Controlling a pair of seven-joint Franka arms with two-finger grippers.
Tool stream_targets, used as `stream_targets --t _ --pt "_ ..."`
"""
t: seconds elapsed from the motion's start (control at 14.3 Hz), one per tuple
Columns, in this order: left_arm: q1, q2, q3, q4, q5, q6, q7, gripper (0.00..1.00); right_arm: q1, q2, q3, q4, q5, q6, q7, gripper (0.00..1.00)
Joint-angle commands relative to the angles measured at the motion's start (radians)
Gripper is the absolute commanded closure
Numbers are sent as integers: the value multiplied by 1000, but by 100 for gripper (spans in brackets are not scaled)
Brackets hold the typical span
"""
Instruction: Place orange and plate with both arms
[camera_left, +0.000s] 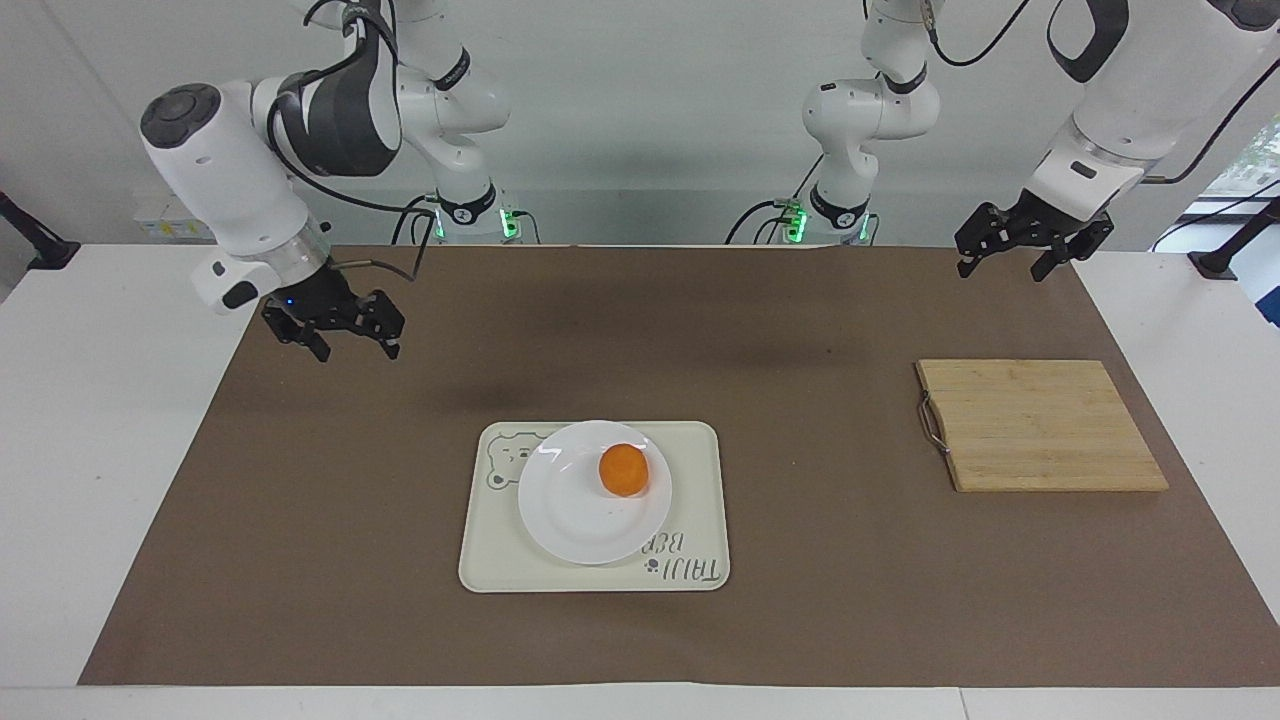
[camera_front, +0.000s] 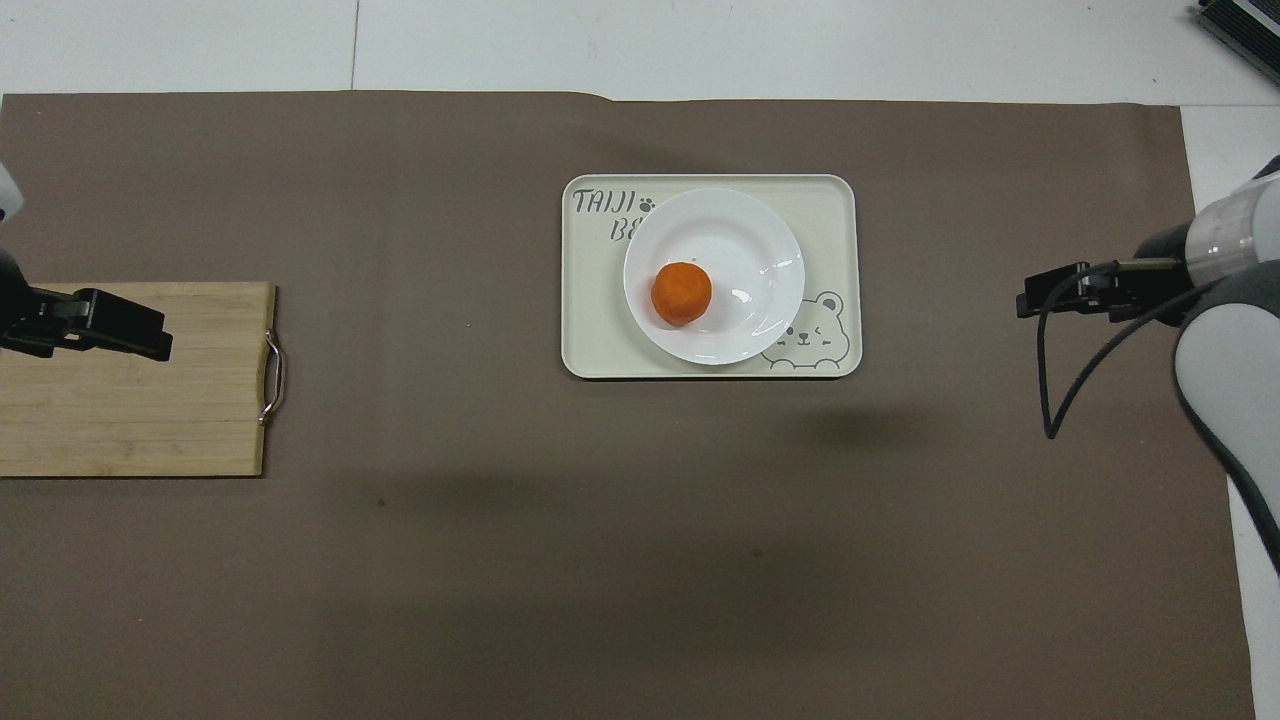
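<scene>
The orange (camera_left: 623, 470) lies on the white plate (camera_left: 575, 520), toward the plate's edge at the left arm's end. The plate rests on a cream tray (camera_left: 700, 500) with a bear print at mid-table. Orange (camera_front: 681, 294) and plate (camera_front: 745, 245) also show in the overhead view. My right gripper (camera_left: 355, 348) is open and empty, raised over the bare brown mat toward the right arm's end, well apart from the tray; it also shows in the overhead view (camera_front: 1025, 303). My left gripper (camera_left: 1003, 270) is open and empty, waiting raised over the cutting board's end (camera_front: 158, 345).
A wooden cutting board (camera_left: 1040, 425) with a metal handle lies on the brown mat (camera_left: 800, 620) toward the left arm's end. White table surface borders the mat at both ends.
</scene>
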Motion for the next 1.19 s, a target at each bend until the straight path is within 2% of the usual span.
stream_targets --t 0.0,0.35,0.49,0.77,1.12 --pt "14 5 -8 15 -3 -4 3 0 -15 -32 6 54 -29 -94 28 0" --pt "14 5 -8 15 -3 -4 3 0 -30 -35 2 182 -51 -257 28 0" --pt "13 5 -8 15 -3 -4 5 0 -30 -61 2 208 -77 -309 28 0" --pt "14 5 -8 15 -3 -4 5 0 -30 -123 6 165 -93 -323 49 0" --pt "14 5 -8 15 -3 -4 5 0 -25 -127 11 159 -99 -330 42 0"
